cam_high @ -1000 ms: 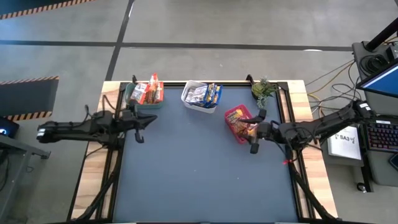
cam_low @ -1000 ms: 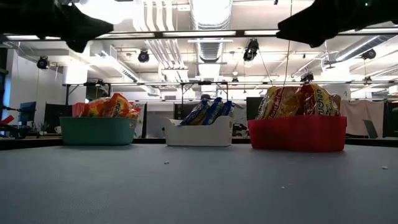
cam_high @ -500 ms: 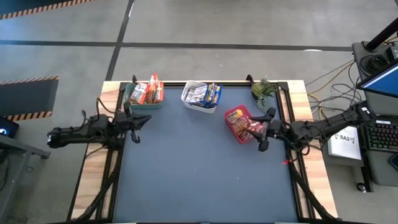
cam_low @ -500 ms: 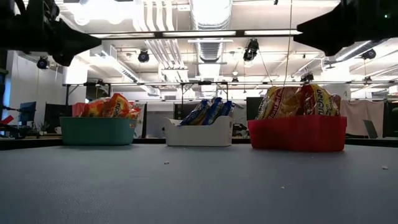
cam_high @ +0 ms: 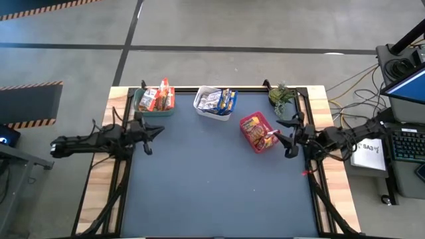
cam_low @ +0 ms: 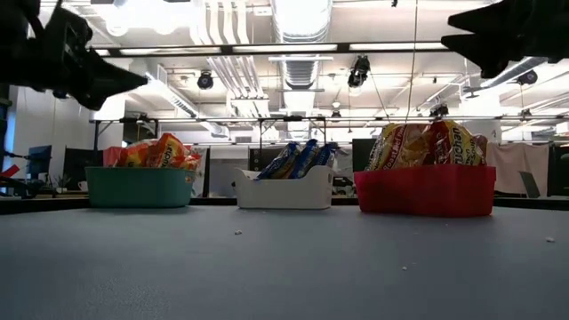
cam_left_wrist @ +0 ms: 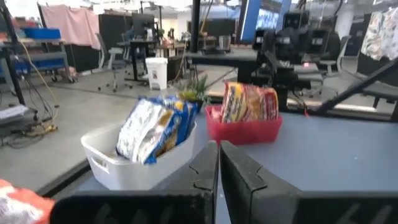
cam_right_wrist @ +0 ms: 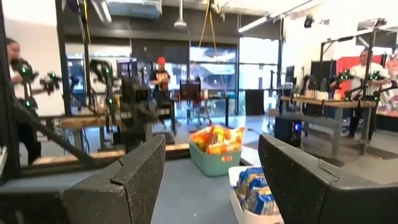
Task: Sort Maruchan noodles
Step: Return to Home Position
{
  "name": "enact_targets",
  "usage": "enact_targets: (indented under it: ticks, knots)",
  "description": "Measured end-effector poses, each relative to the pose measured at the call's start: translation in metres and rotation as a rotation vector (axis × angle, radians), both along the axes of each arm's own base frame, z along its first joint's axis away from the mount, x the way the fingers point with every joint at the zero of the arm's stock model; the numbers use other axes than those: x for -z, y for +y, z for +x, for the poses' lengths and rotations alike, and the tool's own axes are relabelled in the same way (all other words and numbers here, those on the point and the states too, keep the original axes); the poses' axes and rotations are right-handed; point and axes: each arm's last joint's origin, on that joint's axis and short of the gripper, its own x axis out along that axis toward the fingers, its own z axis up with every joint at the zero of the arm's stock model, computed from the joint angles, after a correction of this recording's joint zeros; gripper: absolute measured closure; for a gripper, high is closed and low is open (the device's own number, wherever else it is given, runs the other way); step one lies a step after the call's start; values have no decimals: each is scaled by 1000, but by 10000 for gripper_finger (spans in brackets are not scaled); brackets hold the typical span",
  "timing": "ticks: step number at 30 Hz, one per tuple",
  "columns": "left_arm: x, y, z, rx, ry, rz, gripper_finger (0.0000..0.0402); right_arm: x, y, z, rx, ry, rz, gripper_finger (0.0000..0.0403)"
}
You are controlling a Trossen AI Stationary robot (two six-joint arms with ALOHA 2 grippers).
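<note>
Along the table's far edge, noodle packets [cam_high: 223,99] fill green bin [cam_low: 138,188], white bin [cam_low: 284,192], red bin [cam_low: 425,203]. Left gripper [cam_high: 154,132] clenched, empty. Right gripper [cam_high: 285,138] spread, empty, well above the red bin's height and off to its right.

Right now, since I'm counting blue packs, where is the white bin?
High view: the white bin sits at the table's far edge, between the green bin on the left and the red bin on the right.

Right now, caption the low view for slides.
Green plastic bin, white plastic bin and red plastic bin in a row, each holding crinkly noodle packets.
</note>
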Motion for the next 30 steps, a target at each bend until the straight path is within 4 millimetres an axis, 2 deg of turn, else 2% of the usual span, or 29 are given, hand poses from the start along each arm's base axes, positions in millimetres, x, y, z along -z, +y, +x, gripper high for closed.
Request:
enact_targets:
  ticks: [4,9,13,16,20,30]
  knots:
    - [11,0,3,1,26,-26,402,6,-1,-5,4,-25,-7,156]
    - [15,0,4,17,28,-38,402,16,-3,-11,-2,-61,-27,156]
    - [16,-3,5,106,26,-40,402,14,-1,-14,-83,-96,-61,156]
    - [17,-5,6,166,25,-33,402,12,-2,-15,-44,-100,-106,156]
    - [17,-4,6,146,33,-5,402,10,-3,-16,-25,-115,-107,161]
    - [17,-3,6,103,27,-31,402,16,-2,-11,-85,-118,169,174]
